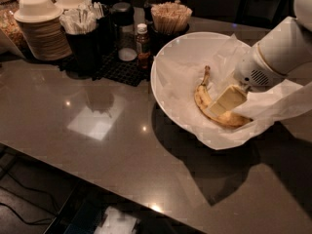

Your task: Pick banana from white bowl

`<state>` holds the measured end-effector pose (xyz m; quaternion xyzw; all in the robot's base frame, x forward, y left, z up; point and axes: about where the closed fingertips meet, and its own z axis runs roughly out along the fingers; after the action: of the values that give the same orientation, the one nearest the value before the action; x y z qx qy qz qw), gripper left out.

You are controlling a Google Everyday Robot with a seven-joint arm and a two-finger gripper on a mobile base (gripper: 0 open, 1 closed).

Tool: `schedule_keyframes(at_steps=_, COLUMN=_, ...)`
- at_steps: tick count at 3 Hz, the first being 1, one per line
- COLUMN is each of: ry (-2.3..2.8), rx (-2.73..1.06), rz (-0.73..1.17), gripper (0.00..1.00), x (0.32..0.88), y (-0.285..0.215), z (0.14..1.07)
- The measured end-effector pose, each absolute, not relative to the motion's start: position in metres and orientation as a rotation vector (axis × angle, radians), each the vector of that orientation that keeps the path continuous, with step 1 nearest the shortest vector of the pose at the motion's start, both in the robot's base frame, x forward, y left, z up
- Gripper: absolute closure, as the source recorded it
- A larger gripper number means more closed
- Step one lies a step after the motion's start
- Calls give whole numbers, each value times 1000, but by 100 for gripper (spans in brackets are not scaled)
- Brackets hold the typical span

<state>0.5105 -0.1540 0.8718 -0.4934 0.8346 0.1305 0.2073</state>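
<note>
Pincer [225,103] is sitting low inside the white bowl [187,45], its pale cream part over the middle of the banana [200,97]; whether it is clenched on the fruit or released I cannot tell, since its far side is being hidden by its own body; the white arm [280,50] is entering from the upper right, its rounded wrist hanging over the bowl's right half and covering part of the rim there.

The banana is lying on the crinkled white paper [222,57] lining the bowl, right of the bowl's centre; its brownish stem is pointing towards the far rim, its curved yellow body is running down and to the right, and its lower end is showing just past the pincer, near the front rim; the paper is spilling over the bowl's right edge beneath the arm.

The bowl is resting on the dark glossy tabletop [97,150], which is reflecting pale light to the left; just beside the bowl's far-left rim a small bottle [142,42] is standing upright on a black mat [117,68]; a cup of wooden stirrers [170,16] is standing behind it; well apart, at the far left, a stack of small off-white bowls [41,30] is sitting, with a dark holder [84,45] of pale wrapped items standing between the stack and the bottle.
</note>
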Motion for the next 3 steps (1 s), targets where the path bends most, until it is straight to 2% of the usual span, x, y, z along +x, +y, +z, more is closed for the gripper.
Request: schedule_keyframes(at_steps=3, ry=2414, rx=-1344, rz=453, gripper=41, x=506, y=-157, z=845)
